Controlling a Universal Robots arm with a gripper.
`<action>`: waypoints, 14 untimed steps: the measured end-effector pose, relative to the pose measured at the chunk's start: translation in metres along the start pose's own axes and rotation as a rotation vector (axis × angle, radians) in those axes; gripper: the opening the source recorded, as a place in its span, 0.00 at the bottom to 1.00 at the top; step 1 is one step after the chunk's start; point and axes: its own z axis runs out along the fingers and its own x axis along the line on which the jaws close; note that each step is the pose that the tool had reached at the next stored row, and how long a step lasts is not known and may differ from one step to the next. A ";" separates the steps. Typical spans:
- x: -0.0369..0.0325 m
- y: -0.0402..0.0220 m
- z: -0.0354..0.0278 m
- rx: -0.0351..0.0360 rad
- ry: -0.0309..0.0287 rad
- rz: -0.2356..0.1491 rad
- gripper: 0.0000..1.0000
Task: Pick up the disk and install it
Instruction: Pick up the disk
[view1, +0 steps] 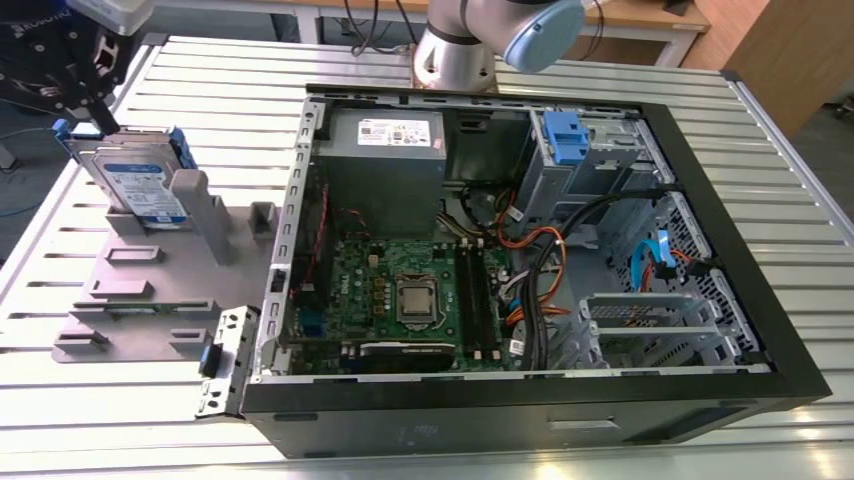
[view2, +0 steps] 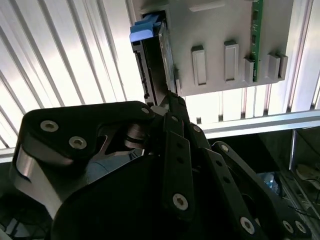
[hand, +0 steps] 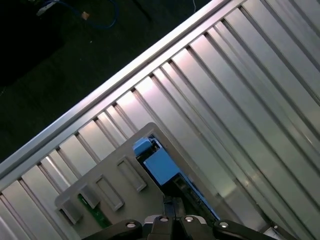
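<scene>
Between the fingers (view2: 176, 150) of the gripper (view2: 171, 100), seemingly pinched shut, sits the edge of the disk (view1: 140, 180), upright in the grey stand (view1: 140, 300); the pick-up is in hand, and I judge it calls for a straight pull from the slot.

Ribbed aluminium table (view1: 787, 150) (bright glare), wooden furniture (view1: 767, 60) behind

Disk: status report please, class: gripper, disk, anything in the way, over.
Gripper at disk's upper edge. Disk upright in grey stand, outside the computer case. Nothing seen blocking it.
</scene>
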 end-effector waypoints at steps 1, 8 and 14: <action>0.0000 0.0000 0.0001 -0.0003 0.0006 -0.014 0.11; 0.0000 0.0000 0.0006 -0.0025 0.0045 -0.106 0.11; 0.0000 0.0000 0.0009 -0.0046 0.0082 -0.191 0.11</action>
